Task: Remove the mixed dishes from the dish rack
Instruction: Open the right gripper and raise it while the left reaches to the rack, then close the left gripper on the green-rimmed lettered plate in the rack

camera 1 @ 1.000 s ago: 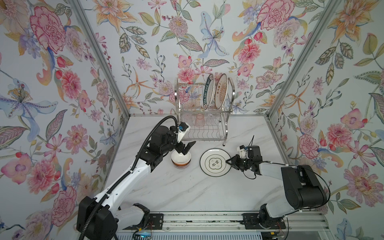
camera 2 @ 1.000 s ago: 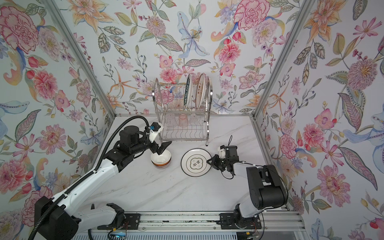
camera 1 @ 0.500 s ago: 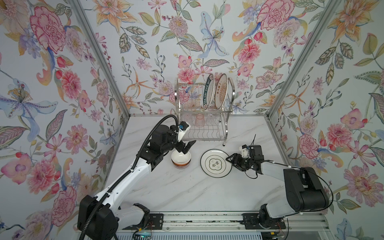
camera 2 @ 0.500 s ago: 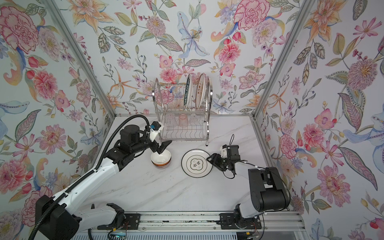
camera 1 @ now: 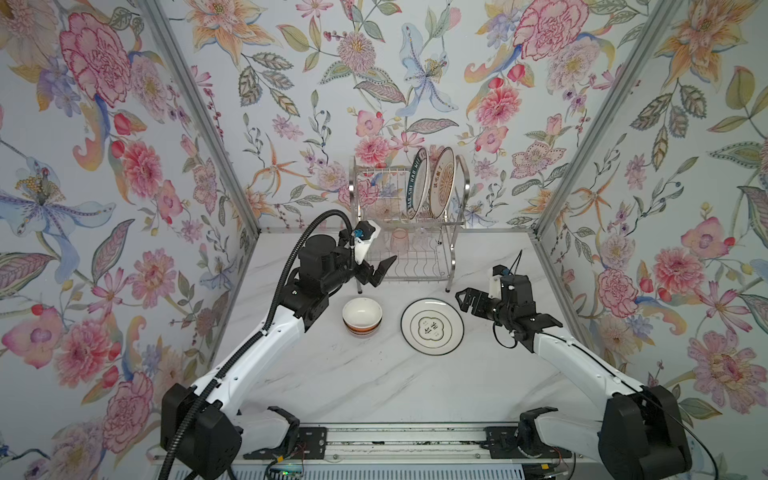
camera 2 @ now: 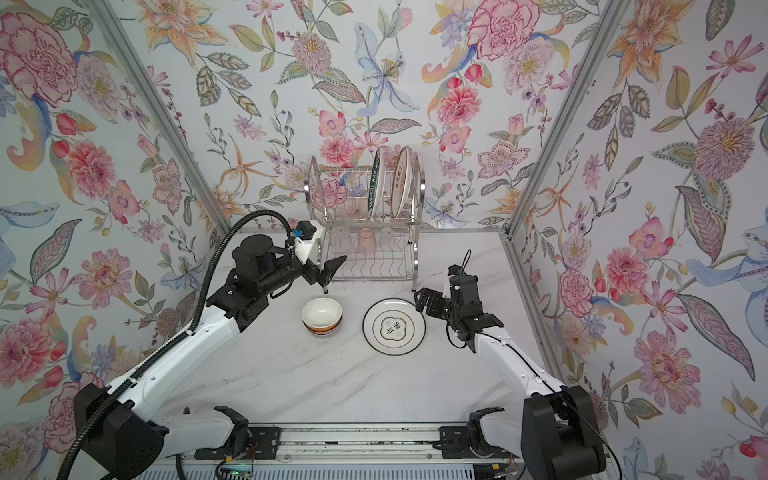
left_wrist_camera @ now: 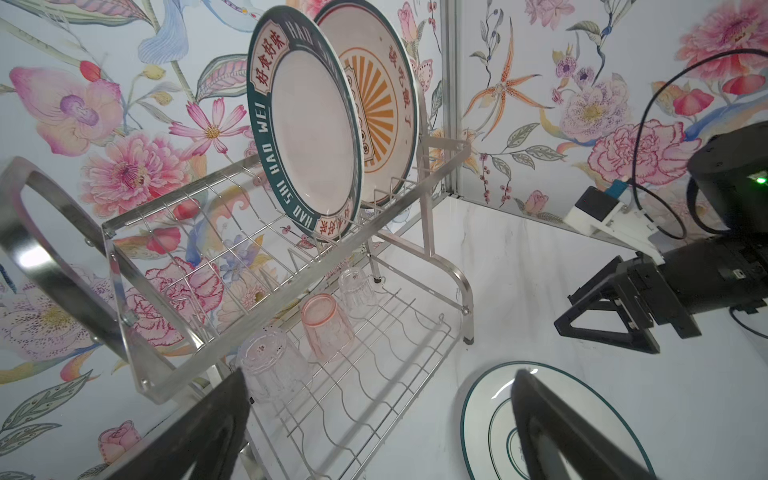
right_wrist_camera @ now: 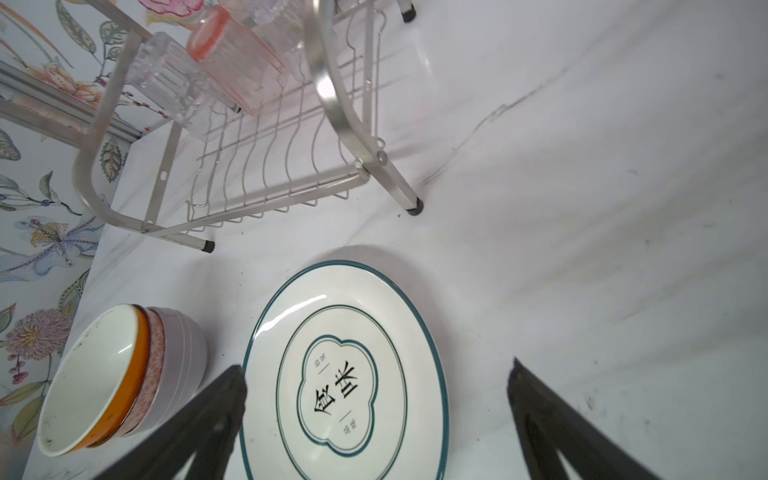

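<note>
The dish rack (camera 1: 451, 253) stands at the back of the table. Its upper tier holds a teal-lettered plate (left_wrist_camera: 307, 137) and an orange sunburst plate (left_wrist_camera: 380, 104) on edge. On the lower tier are a pink glass (left_wrist_camera: 328, 326) and two clear glasses (left_wrist_camera: 272, 361), upside down. A white plate (right_wrist_camera: 345, 374) lies flat on the table beside three stacked bowls (right_wrist_camera: 120, 374), orange on top. My left gripper (camera 1: 380, 270) hangs open at the rack's front left corner. My right gripper (camera 1: 465, 300) is open and empty, just above the white plate's right edge.
Floral walls close in the marble table (camera 1: 374, 382) on three sides, with metal corner posts (camera 1: 582, 137) behind the rack. The arm bases sit on a rail (camera 1: 395, 440) at the front edge.
My right gripper has opened, let go of the white plate and lifted slightly. My left gripper has risen from over the bowls toward the rack.
</note>
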Robot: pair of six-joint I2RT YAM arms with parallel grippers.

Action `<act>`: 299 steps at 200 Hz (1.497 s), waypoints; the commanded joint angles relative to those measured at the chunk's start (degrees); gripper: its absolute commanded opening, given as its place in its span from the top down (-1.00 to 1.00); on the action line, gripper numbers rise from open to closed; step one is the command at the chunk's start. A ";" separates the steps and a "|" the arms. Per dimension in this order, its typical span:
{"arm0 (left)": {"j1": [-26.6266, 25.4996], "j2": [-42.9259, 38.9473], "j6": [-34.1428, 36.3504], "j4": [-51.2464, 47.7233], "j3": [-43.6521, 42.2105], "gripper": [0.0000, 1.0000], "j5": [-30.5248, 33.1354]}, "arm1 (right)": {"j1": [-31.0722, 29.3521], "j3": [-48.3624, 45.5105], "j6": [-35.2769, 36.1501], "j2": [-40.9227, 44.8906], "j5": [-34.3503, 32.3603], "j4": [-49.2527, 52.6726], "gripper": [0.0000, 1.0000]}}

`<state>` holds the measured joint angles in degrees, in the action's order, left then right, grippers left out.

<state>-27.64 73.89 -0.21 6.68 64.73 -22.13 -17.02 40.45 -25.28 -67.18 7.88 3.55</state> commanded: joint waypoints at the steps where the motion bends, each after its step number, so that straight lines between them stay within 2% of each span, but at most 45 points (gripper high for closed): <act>1: 0.28 2.30 -5.37 9.37 1.96 -0.98 -0.75 | -3.21 -2.08 7.04 4.39 -7.74 -5.99 -0.98; 33: 0.09 5.74 -7.30 13.66 4.62 -0.94 -0.22 | -8.08 -6.77 12.28 10.01 -12.48 -18.20 -0.98; 73: -2.69 10.23 -2.62 11.62 9.69 -0.87 4.35 | -11.82 -6.37 15.48 12.78 -15.88 -22.54 -0.98; 104: -4.58 15.00 -1.38 9.45 16.08 -0.76 4.51 | -13.37 -6.33 17.45 13.03 -16.02 -24.56 -0.98; 155: -6.29 23.33 -3.86 12.81 22.77 -0.51 8.50 | -13.40 -8.31 19.04 12.58 -16.84 -30.74 -0.98; 199: -7.56 30.24 -4.85 11.31 30.70 -0.34 10.55 | -13.13 -9.82 19.13 13.69 -16.71 -33.96 -0.98; 236: -8.05 35.07 -6.38 9.71 36.45 -0.13 13.26 | -12.37 -11.89 17.71 15.83 -17.62 -35.21 -0.98; 260: -8.06 36.48 -8.08 9.65 38.04 -0.03 14.22 | -10.88 -12.50 14.74 17.51 -16.53 -35.70 -0.98; 299: -8.40 37.47 -9.75 10.85 37.95 0.12 15.44 | -9.23 -12.56 13.91 18.73 -15.34 -34.87 -0.98</act>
<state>-35.35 110.17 -8.03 16.69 100.92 -8.69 -27.07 28.45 -9.74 -49.34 -8.38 -29.80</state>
